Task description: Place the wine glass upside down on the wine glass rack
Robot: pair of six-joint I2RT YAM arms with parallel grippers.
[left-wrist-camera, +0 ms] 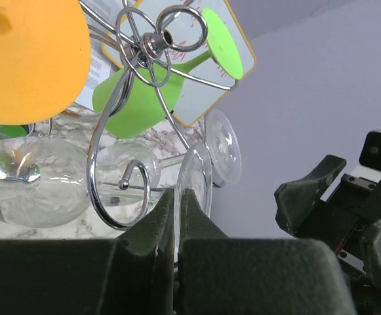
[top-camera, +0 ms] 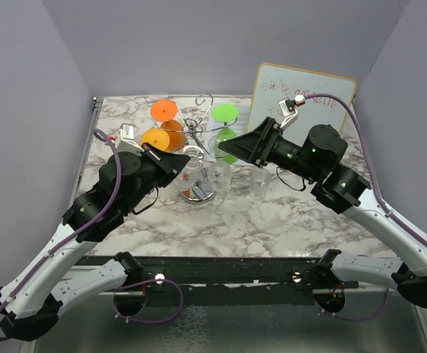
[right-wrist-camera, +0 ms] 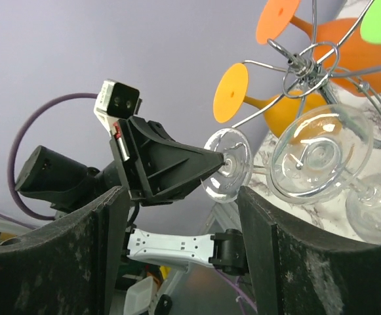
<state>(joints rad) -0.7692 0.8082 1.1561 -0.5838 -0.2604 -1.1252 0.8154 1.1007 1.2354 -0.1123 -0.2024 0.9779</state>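
The wine glass (left-wrist-camera: 197, 167), clear, with a thin stem and a round flat foot, is at the rack (left-wrist-camera: 156, 41), a shiny chrome wire stand with curled loop arms. Its stem seems to pass through one loop, but I cannot tell if the foot rests on the wire. The left gripper (left-wrist-camera: 177, 197) is closed and pinches only the edge of this foot. The right gripper (right-wrist-camera: 180, 193) stands wide apart, nothing between its fingers, near the glass. I judge that the main danger is a too early release: if the wire does not carry the foot, the glass can slide out and fall on the grey marble table (top-camera: 272, 220). The thin pinch can also slip, and the foot of a second clear glass (left-wrist-camera: 224, 147) is just beside, so a swing can knock it. The left wrist view shows loop and stem together; the right wrist view shows the pinch from outside; only the top view shows the rack's round base.
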